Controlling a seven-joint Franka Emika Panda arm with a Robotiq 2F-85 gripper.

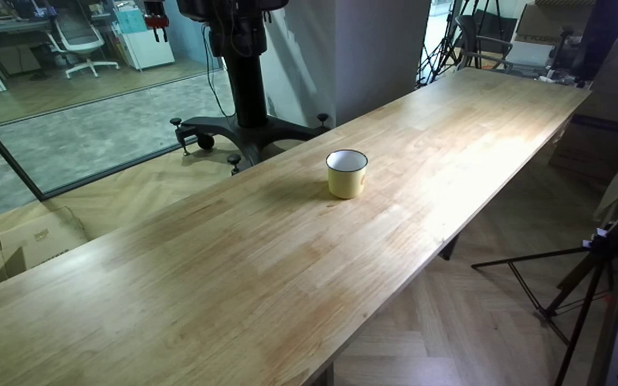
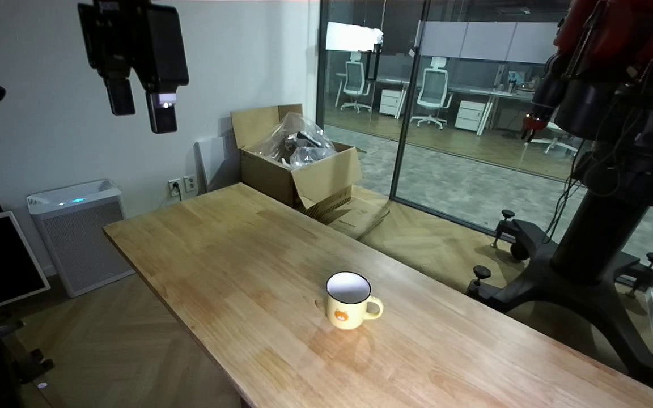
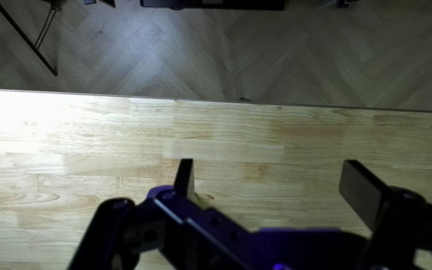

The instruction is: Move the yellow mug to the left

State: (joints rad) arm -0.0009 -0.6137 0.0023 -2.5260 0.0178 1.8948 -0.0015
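The yellow mug (image 1: 346, 183) stands upright on the long wooden table (image 1: 223, 300), with a dark rim line and a whitish inside. In an exterior view, the mug (image 2: 340, 318) shows its handle on the right and a small orange picture. My gripper (image 2: 142, 120) hangs high in the air at the upper left there, well apart from the mug. In the wrist view, my gripper (image 3: 270, 163) has its fingers wide apart with only tabletop between them. A small yellowish patch shows beside the left finger; I cannot tell whether it is the mug, otherwise hidden there.
A black machine on a wheeled stand (image 1: 247, 86) stands beside the table's long side; it also shows in an exterior view (image 2: 593, 243). An open cardboard box (image 2: 270, 175) stands by the table's far corner. A tripod (image 1: 582, 284) stands beyond the opposite edge.
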